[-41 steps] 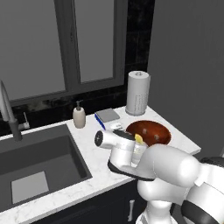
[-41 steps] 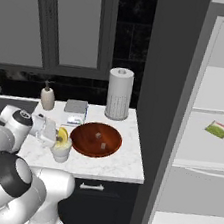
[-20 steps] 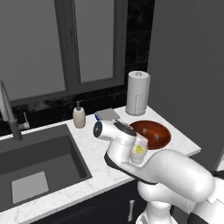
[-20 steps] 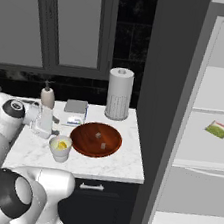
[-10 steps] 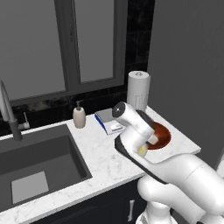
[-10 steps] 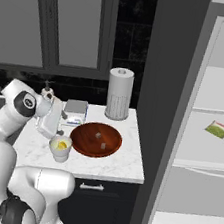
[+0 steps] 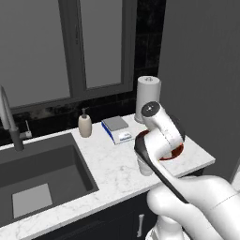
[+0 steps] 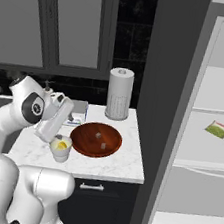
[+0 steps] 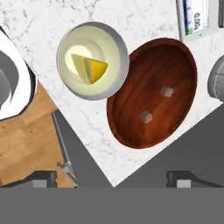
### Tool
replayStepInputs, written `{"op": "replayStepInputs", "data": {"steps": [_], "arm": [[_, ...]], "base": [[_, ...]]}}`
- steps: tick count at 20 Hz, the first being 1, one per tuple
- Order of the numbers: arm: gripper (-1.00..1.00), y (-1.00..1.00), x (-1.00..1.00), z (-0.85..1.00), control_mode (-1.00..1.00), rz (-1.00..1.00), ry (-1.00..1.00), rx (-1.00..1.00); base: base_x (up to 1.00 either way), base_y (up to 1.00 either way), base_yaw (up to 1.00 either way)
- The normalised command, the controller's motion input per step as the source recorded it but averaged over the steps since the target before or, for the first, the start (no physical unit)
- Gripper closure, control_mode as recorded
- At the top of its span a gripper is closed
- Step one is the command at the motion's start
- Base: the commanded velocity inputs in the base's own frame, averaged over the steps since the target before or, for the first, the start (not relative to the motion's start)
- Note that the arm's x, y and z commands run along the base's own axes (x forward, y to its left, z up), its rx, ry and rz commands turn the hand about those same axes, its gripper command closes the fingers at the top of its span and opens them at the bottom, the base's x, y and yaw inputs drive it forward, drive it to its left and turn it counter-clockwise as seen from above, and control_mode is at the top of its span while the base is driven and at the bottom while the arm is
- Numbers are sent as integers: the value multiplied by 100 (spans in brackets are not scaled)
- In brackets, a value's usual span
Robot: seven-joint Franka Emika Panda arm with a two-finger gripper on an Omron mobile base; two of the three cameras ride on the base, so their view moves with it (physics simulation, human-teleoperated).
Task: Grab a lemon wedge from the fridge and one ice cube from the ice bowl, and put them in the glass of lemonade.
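My arm [image 7: 187, 197] is glossy white, with fat rounded segments. Its joints carry dark bands. A round grey cap [image 8: 34, 104] marks one joint.

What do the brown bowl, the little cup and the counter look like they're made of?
The ice bowl looks like polished wood: reddish-brown with grain streaks and a gloss. The glass of lemonade seems to be frosted glass or plastic: whitish and translucent around pale yellow liquid and the lemon wedge. The counter looks like white marble with grey veins.

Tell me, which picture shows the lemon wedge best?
The hand view: it looks straight down on the lemon wedge floating in the glass of lemonade. The right base view shows a yellow speck; in the left, the arm covers it.
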Motion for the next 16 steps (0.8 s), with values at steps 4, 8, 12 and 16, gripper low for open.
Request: {"op": "replayStepInputs", "data": {"steps": [4, 8, 12, 16], "arm": [[-100, -1, -2, 27, -100, -41, -30, 32], [-100, 0, -1, 27, -100, -41, -30, 34], [-100, 0, -13, 9, -100, -40, -23, 38], [-100, 0, -27, 1, -100, -40, -15, 40]], "base": [[0, 0, 0], [0, 0, 0], [0, 0, 0], [0, 0, 0]]}}
